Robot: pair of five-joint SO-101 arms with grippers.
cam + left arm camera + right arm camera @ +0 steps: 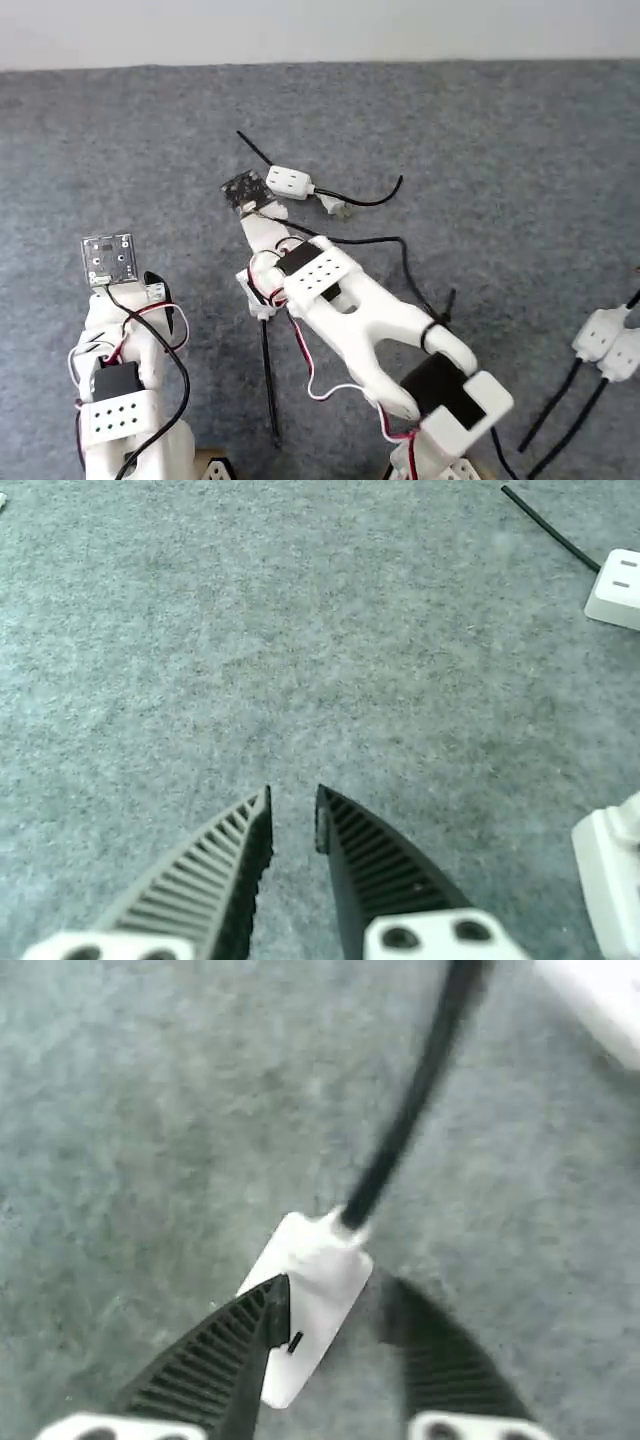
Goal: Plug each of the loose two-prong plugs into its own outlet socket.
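Right arm stretched diagonally to mid-table, and its tool is opening around the small white two-prong plug. One ribbed black finger is at the plug's edge, the other sits on its far side. The plug is tilted, and its black cord runs off ahead over the grey carpet-textured table.

Just beyond that tool lies the white rectangular outlet socket, flat on the table with thin black cords trailing from both ends. It is close, but plug and socket are not touching.

The left tool is released. Its fingers stand a narrow slit apart with nothing between them, over bare grey surface near the table's left side. There is plenty of open room ahead of it, out to the far edge where the table meets the pale wall.

Over by the right edge, two white plastic connector bodies lie touching, black cords trailing toward the near side.
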